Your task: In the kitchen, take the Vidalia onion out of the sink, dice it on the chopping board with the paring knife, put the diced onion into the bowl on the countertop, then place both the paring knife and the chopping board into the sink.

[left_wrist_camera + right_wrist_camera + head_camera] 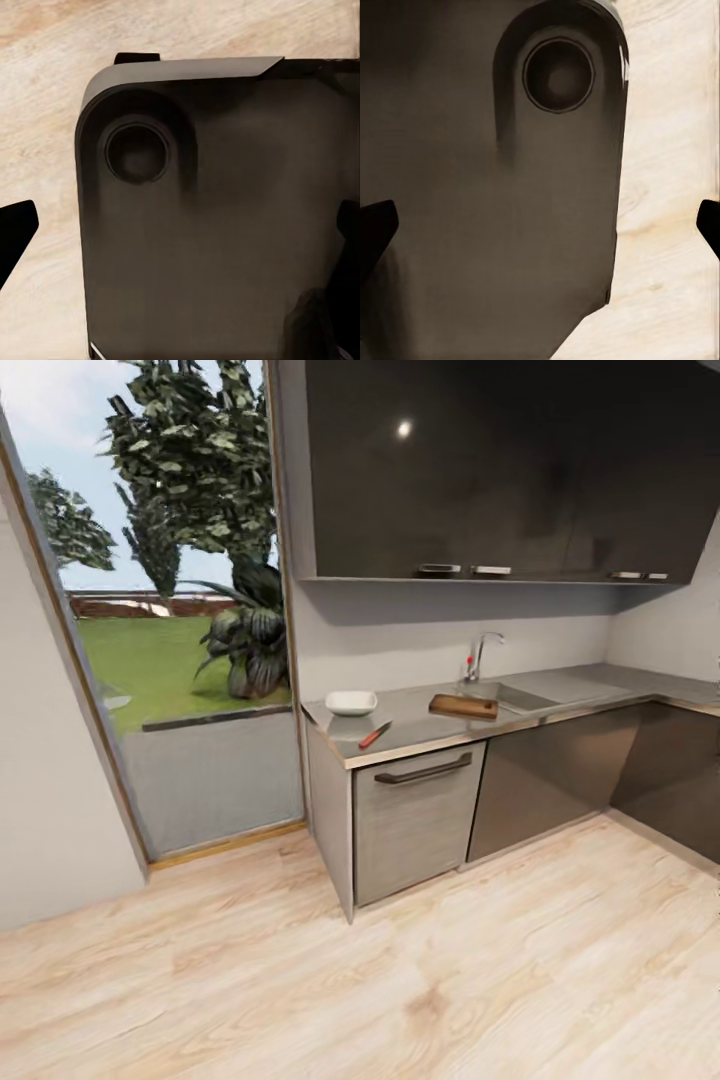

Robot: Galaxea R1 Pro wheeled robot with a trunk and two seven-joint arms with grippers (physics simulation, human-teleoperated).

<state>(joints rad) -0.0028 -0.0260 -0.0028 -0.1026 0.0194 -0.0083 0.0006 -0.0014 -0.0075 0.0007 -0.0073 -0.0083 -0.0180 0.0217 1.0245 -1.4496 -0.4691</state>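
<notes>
From across the kitchen floor I see the grey countertop (pixel 590 685). A white bowl (pixel 351 703) sits at its left end. The red-handled paring knife (pixel 375 735) lies near the front edge below the bowl. To their right rests the dark wooden chopping board (pixel 463 706), beside the sink (pixel 512 696) with its chrome tap (pixel 482 653). The Vidalia onion is hidden from here. My left gripper (pixel 180 232) and right gripper (pixel 540 225) hang open over my own dark base, fingertips wide apart, nothing between them.
Glossy dark upper cabinets (pixel 480 470) hang over the counter, with grey lower cabinets (pixel 415 820) beneath. A big window (pixel 170 610) onto a garden stands left of the counter. Light wood-plank floor (pixel 400 980) stretches between me and the cabinets. The counter turns a corner at far right.
</notes>
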